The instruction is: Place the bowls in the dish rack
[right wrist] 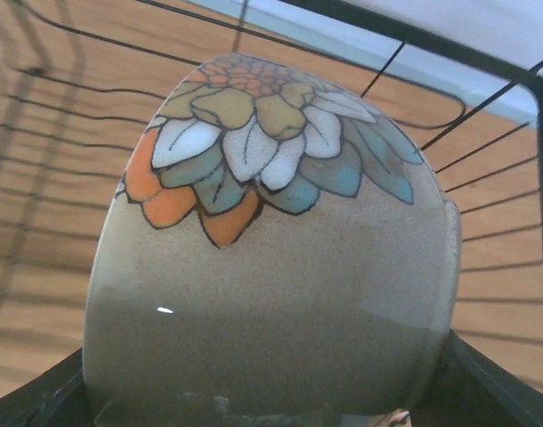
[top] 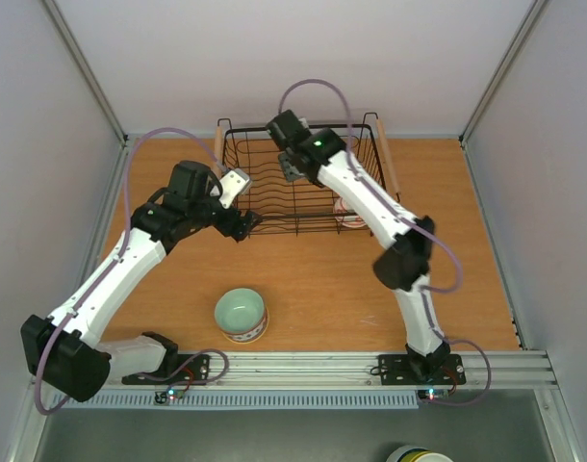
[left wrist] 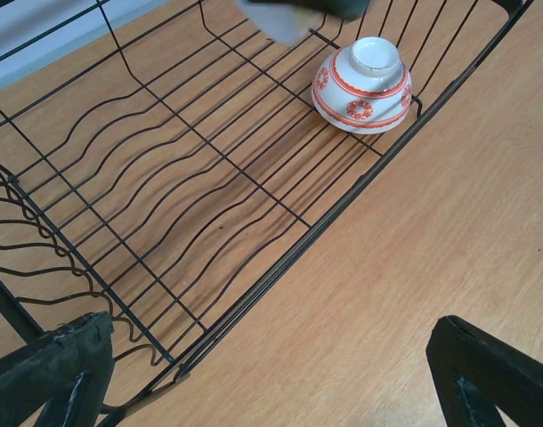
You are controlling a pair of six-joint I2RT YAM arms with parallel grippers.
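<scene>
The black wire dish rack (top: pixel 274 197) stands at the back middle of the table. A red-and-white bowl (left wrist: pixel 362 84) lies upside down in its right front corner, partly behind my right arm in the top view (top: pixel 348 216). My right gripper (top: pixel 292 170) is over the rack's back part, shut on a beige bowl (right wrist: pixel 271 267) with an orange, white and blue flower pattern. My left gripper (top: pixel 243 223) is open and empty by the rack's front left corner; its fingers (left wrist: pixel 49 374) stand wide apart. A pale green bowl (top: pixel 241 314) stands upright near the front edge.
The rack's wooden handles (top: pixel 386 164) run along its sides. Grey walls close in the table left and right. A metal rail (top: pixel 313 366) runs along the front edge. A round rim (top: pixel 419 454) shows below the table at the bottom.
</scene>
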